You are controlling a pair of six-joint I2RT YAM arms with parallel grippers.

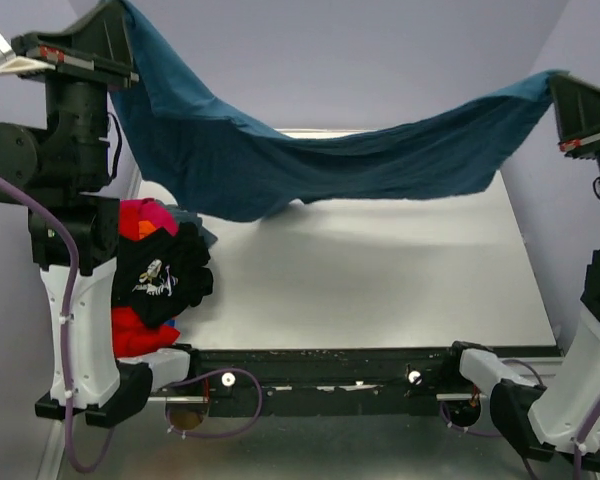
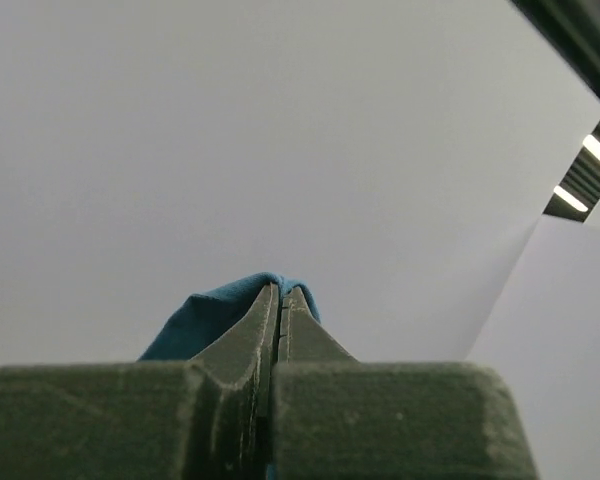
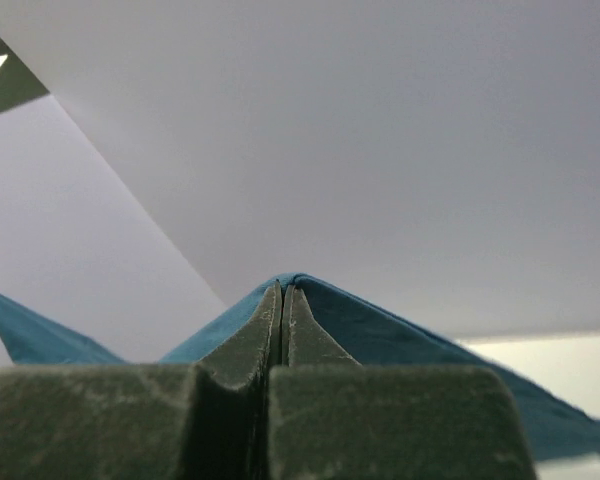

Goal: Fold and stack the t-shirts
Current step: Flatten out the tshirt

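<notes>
Above the table [image 1: 380, 270], teal t-shirt [image 1: 310, 165] hangs stretched between the two arms, held high, one end at each tool. Left tool [image 2: 281, 292] is clamped tight on one end. Left wrist view shows the jaws pressed together with a small bunch of teal cloth poking up around the tips. Right tool [image 3: 283, 288] is clamped tight on the other end. Right wrist view shows the jaws together, with teal cloth pinched at the tips and falling away on both sides, the longer run to the right.

Top view: shirt sags in the middle like a hammock, lowest fold left of centre, over the far part of the table. Cannot tell if that fold touches the surface; a soft shadow lies under it. Cloth drapes wide below the left tool and narrows to a thin strip at the right tool.

Left side of the table, just beside the left arm: pile of other shirts, crumpled, not folded.
- Black t-shirt [image 1: 165, 275] with white print lies on top.
- Red t-shirt [image 1: 140, 335] is under it on the near side.
- Magenta t-shirt [image 1: 160, 214] is at the far side, with some orange-red cloth next to it that is hard to separate.

Teal shirt's lower edge hangs close over the pile's far end; contact unclear. Black rail [image 1: 330, 365] runs along the near edge between the arm bases. Purple cable [image 1: 70, 290] runs down the left arm.
</notes>
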